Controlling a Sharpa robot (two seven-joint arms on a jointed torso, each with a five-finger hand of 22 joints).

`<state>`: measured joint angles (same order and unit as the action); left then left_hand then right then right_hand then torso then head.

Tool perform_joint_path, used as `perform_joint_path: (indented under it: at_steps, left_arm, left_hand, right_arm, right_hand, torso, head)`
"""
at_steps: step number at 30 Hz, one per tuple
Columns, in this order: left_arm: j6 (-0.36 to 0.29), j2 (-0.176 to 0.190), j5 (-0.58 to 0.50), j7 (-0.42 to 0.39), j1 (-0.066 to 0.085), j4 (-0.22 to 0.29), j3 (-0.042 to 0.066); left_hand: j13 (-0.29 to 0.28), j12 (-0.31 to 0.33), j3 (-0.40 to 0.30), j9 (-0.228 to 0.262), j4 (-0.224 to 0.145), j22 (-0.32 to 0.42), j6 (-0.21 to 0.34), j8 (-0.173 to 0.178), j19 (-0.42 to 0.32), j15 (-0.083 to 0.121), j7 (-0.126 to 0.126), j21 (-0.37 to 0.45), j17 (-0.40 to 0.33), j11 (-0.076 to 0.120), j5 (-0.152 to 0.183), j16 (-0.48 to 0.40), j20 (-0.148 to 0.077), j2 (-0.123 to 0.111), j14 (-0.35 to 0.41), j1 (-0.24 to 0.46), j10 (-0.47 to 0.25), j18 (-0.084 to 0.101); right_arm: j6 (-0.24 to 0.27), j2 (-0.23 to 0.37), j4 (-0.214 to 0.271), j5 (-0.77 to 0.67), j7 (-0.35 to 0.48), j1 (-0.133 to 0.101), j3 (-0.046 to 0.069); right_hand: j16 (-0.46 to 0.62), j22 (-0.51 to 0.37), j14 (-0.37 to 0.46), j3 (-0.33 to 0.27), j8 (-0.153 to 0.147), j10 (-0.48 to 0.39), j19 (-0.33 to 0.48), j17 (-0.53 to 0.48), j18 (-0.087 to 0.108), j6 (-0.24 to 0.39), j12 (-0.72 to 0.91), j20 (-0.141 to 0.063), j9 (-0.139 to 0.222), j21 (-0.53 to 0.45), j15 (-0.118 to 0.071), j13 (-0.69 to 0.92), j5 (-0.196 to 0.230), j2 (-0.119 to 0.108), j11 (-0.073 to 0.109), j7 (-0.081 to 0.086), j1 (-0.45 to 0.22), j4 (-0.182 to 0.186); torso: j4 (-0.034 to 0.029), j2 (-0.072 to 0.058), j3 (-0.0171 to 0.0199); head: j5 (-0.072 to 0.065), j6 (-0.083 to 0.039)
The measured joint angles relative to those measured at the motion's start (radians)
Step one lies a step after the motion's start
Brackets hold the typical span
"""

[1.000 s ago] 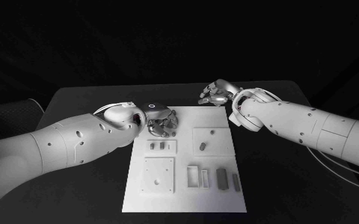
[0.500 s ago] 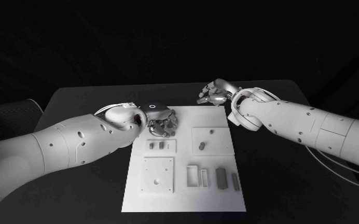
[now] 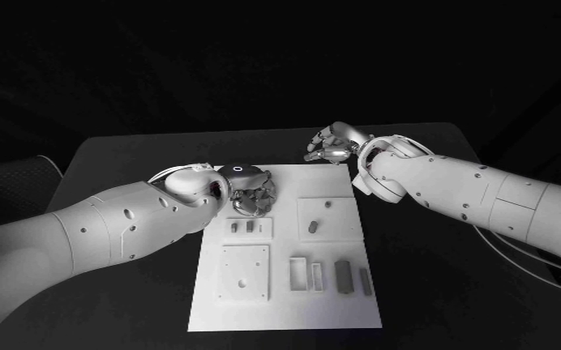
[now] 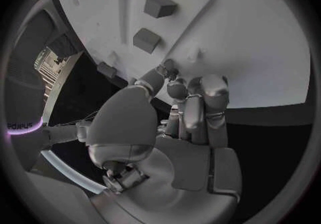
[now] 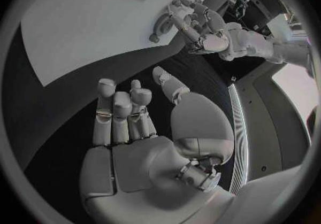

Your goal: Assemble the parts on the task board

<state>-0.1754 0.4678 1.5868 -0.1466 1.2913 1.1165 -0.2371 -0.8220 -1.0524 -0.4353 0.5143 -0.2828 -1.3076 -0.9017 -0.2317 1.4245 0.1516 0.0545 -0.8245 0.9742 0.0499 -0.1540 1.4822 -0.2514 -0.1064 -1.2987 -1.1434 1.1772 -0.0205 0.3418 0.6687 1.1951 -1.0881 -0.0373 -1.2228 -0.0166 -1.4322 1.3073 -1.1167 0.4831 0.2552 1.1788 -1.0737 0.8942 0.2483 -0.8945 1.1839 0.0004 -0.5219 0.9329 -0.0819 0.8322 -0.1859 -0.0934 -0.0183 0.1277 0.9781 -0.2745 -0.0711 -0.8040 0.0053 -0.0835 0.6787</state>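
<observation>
The white task board point(image 3: 339, 309) lies in the middle of the black table. My left hand point(image 3: 249, 192) hovers over its far left part with fingers curled in; the left wrist view shows a small dark part between the fingers point(image 4: 194, 95). Just in front of it two small grey parts point(image 3: 245, 225) stand in a small plate, seen also as two blocks point(image 4: 150, 21) in the left wrist view. Another part point(image 3: 314, 225) stands in the square plate to the right. My right hand point(image 3: 331, 146) hangs off the board's far right corner, fingers point(image 5: 120, 114) spread and holding nothing.
At the board's near side lie a flat plate point(image 3: 246, 273), two white holders point(image 3: 309, 275) and two grey bars point(image 3: 353, 277). Black table point(image 3: 129, 164) surrounds the board on all sides. The right wrist view shows the board point(image 5: 100, 15) and my left hand point(image 5: 200, 26).
My right hand has stayed in place past the board's far corner. My left hand has stayed almost where it was over the board.
</observation>
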Motion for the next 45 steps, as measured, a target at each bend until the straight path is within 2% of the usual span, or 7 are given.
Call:
perform_joint_path:
  at_steps: [7,9,18,45]
  left_arm:
    - [-0.001,0.0,0.001,0.002,-0.001,0.001,0.0]
    - [-0.001,0.0,0.001,0.003,-0.002,0.001,0.0]
    - [-0.001,-0.001,0.002,0.003,-0.002,-0.001,0.0]
    - [-0.002,-0.005,0.002,0.002,-0.004,-0.002,0.0]
  left_hand:
    - [0.0,0.0,-0.002,-0.001,-0.002,0.0,-0.003,0.0,-0.002,0.0,0.001,0.0,0.004,-0.004,0.0,-0.004,0.005,0.004,0.0,-0.004,0.004,0.0]
    - [-0.001,0.0,-0.005,-0.001,0.0,0.0,-0.021,0.0,-0.002,-0.004,0.011,-0.004,0.006,-0.005,0.0,-0.004,0.005,0.01,-0.003,0.002,0.002,0.0]
    - [-0.002,0.0,-0.008,-0.004,0.003,0.0,-0.031,-0.009,-0.005,-0.009,0.008,-0.008,0.021,-0.011,0.0,-0.004,0.009,0.034,-0.005,0.008,0.004,0.0]
    - [-0.003,0.0,-0.008,-0.01,0.003,0.0,-0.038,-0.009,-0.004,-0.011,0.011,-0.012,0.032,-0.01,0.0,-0.004,0.011,0.038,-0.008,0.012,0.004,0.0]
  right_arm:
    - [0.0,0.0,0.002,0.0,0.0,0.0,0.0]
    - [0.0,0.0,0.002,0.0,0.0,0.0,0.0]
    - [0.0,0.0,0.002,0.0,0.0,0.0,0.0]
    - [0.0,-0.002,0.0,0.0,0.0,0.0,0.0]
  right_hand:
    - [0.0,0.0,0.0,0.0,0.0,0.0,0.0,0.0,0.0,0.0,0.0,0.0,-0.001,0.0,0.0,0.0,0.0,0.0,0.0,0.0,0.0,0.0]
    - [0.0,0.0,0.0,0.0,0.0,0.0,0.0,0.0,0.0,0.0,0.0,0.0,-0.001,0.0,0.0,0.0,0.0,0.0,0.0,0.0,0.0,0.0]
    - [0.0,0.0,0.0,0.0,0.0,0.001,0.0,0.0,0.0,0.0,0.0,0.0,-0.001,0.0,0.0,0.0,0.0,0.0,0.0,0.0,0.0,0.0]
    - [0.0,0.0,-0.001,0.0,0.0,0.001,0.002,0.0,0.0,0.0,0.0,0.002,-0.001,0.0,-0.001,0.0,0.0,0.0,0.001,-0.001,0.0,0.0]
  torso:
    - [-0.0014,0.001,0.0004]
    - [-0.0014,0.001,0.0003]
    - [-0.0014,0.002,-0.0006]
    - [-0.0014,0.002,-0.0006]
  head:
    - [-0.006,0.001]
    - [-0.006,0.001]
    - [-0.003,0.002]
    - [-0.003,0.002]
